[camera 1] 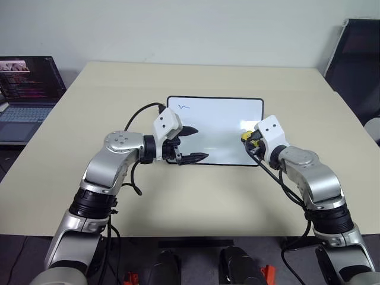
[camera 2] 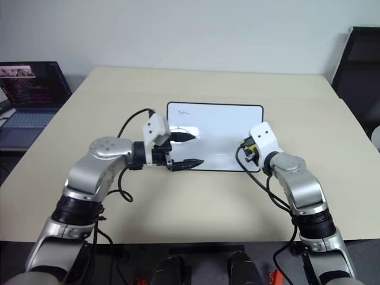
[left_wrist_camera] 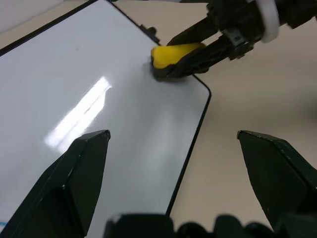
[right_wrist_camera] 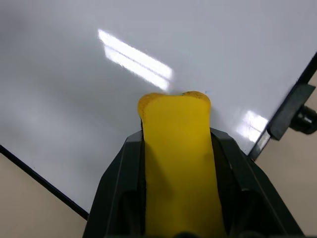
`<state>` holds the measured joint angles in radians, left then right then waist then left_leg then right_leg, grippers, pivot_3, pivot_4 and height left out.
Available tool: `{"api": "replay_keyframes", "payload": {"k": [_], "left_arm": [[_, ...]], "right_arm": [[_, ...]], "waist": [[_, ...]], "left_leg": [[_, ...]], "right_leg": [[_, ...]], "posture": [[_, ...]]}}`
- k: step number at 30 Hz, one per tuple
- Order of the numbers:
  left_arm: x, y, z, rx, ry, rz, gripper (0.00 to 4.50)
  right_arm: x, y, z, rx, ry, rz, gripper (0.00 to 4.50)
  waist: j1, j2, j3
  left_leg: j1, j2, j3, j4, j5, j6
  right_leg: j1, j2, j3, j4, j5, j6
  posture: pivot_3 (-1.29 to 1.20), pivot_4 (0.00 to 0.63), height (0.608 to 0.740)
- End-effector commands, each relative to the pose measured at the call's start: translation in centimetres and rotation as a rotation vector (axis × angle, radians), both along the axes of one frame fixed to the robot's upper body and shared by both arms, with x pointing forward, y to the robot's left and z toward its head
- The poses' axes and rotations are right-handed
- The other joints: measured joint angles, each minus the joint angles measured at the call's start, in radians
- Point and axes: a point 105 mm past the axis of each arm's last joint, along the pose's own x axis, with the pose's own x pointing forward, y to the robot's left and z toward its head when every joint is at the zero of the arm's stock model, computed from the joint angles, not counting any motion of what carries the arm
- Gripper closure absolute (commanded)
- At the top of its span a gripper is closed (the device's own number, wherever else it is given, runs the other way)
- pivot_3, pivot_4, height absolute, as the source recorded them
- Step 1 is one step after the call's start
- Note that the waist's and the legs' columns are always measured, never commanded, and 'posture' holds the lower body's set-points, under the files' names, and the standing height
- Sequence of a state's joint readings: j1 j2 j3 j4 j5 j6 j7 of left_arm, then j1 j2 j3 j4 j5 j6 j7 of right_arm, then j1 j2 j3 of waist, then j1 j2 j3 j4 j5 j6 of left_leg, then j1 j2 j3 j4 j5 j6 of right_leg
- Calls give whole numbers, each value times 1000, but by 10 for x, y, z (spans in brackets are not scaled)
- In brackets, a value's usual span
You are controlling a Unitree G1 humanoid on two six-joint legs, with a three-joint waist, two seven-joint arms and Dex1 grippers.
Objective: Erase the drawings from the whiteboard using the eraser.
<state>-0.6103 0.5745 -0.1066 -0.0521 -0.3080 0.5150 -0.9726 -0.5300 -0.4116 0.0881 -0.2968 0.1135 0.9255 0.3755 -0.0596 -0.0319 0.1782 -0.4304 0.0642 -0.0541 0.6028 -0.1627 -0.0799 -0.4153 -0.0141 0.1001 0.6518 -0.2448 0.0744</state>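
Right gripper (camera 1: 247, 138) fingers clamp the eraser (right_wrist_camera: 179, 163) against the whiteboard (camera 1: 219, 113); left gripper (camera 1: 193, 144) fingers spread wide, empty.

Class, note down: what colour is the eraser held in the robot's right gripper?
Yellow, with a dark underside; the eraser shows best in the right wrist view.

So the worktop (camera 1: 178, 196) is a plain beige one, pretty bare. A whiteboard (camera 1: 217, 119) with a thin black frame lies flat near its middle, a small squiggle (camera 1: 183, 107) sitting in the board's far-left corner.
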Motion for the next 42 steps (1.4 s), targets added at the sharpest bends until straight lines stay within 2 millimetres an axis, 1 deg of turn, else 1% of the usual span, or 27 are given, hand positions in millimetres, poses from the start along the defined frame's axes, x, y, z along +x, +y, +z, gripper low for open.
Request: {"api": "replay_keyframes", "payload": {"k": [1,5,7,10,15,20,26,32,34,36,38,40,42], "left_arm": [[2,19,17,-36,-68,108,0],[2,39,16,-68,-67,246,0],[1,46,16,-82,-72,304,0],[0,58,16,-92,-87,391,0],[-2,78,15,-96,-111,520,0],[-2,89,14,-92,-121,584,0],[-3,93,16,-85,-140,610,0],[1,92,19,-82,-155,608,0],[1,92,20,-78,-157,605,0],[3,92,21,-76,-165,604,0],[6,94,25,-85,-177,611,0],[8,95,26,-85,-181,616,0],[10,94,25,-80,-178,606,0]], "right_arm": [[-14,12,32,55,-154,91,3162],[-28,24,31,94,-172,177,3162],[-33,28,29,124,-165,205,3162],[-38,39,32,184,-186,258,3162],[-38,53,31,165,-220,320,3162],[-32,59,32,147,-240,354,3162],[-26,63,31,127,-243,375,3162],[-19,72,21,145,-219,379,3163],[-17,77,23,143,-230,389,3163],[-14,85,32,140,-260,410,3163],[-8,98,41,91,-298,439,3163],[-3,106,45,46,-321,455,3164],[7,117,51,-2,-337,459,3164]], "waist": [[0,0,0],[2,0,0],[2,0,0],[2,0,0],[2,0,0],[2,0,0],[2,0,0],[2,0,0],[2,0,0],[2,0,0],[1,0,0],[0,0,0],[1,0,0]], "left_leg": [[0,0,0,-1,0,0],[-1,0,0,-2,0,0],[-1,0,0,-1,0,0],[-1,0,0,-1,0,0],[-1,0,0,0,0,0],[-1,0,0,0,0,0],[-1,0,0,0,0,0],[-1,0,0,0,0,0],[-1,0,0,0,0,0],[-1,0,0,0,0,0],[-1,0,0,0,0,0],[-1,0,0,0,0,0],[0,0,0,0,0,0]], "right_leg": [[0,0,0,0,0,1],[0,0,0,-1,0,2],[0,0,0,-1,0,1],[0,0,0,-1,-1,-1],[0,0,0,-1,-1,-3],[0,0,0,-1,-1,-3],[0,0,0,-1,-1,-3],[0,0,0,-2,-1,-3],[0,0,0,-1,-1,-3],[0,0,0,-1,-1,-3],[0,0,0,-1,-1,-3],[-1,0,0,-1,-1,-3],[-1,0,0,0,0,-1]], "posture": [[0,150,740],[0,150,740],[0,150,740],[0,150,740],[0,150,740],[0,150,740],[0,150,740],[0,150,740],[0,150,740],[0,150,740],[0,150,740],[0,150,740],[0,150,740]]}}
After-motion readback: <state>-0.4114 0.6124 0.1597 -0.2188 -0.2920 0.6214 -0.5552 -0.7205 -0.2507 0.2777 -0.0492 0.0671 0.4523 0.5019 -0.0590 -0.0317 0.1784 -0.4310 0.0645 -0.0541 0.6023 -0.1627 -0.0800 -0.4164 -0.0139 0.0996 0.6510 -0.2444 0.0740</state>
